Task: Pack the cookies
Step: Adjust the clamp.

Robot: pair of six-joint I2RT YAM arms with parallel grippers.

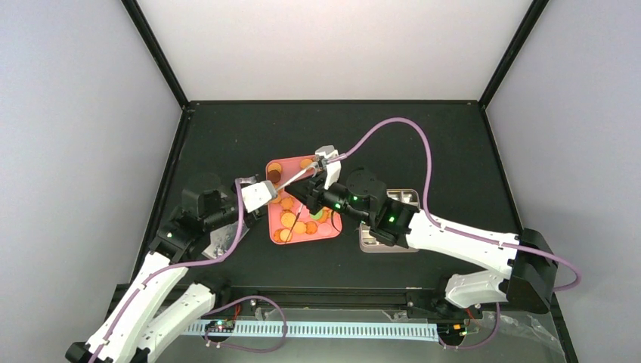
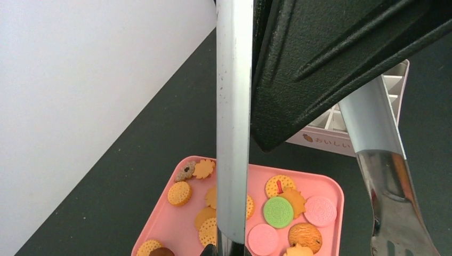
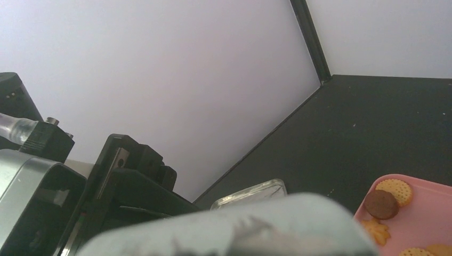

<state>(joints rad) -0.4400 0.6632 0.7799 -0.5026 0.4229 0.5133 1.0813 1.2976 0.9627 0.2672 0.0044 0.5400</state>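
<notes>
Left gripper [image 1: 259,193] sits at the tray's 9 o'clock, clamped on the metal tongs [image 1: 298,175], which run from it toward 2 o'clock across the pink tray [image 1: 331,231]. On your left wrist cam one black finger [image 2: 320,64] fills the top, with one tong arm [image 2: 233,133] on its left and the other partly hidden behind it. The tong tips are cut off at the bottom edge. The cookies [image 1: 289,220] all lie loose on the tray [image 2: 171,226]. They are small flat discs, mostly orange and golden, some scalloped, plus one green [image 2: 278,212], two pink and a dark brown one [image 3: 380,204]. Right gripper [image 1: 317,181] hangs over the tray's 1 o'clock corner; you can't tell its opening, since a blurred grey shape [image 3: 240,226] blocks the bottom of the right wrist cam. The partitioned box [image 1: 401,198] sits at the tray's 3 o'clock, mostly under the right arm. On the left wrist cam you see its white dividers and printed front wall [image 2: 325,141]; the contents are not visible.
</notes>
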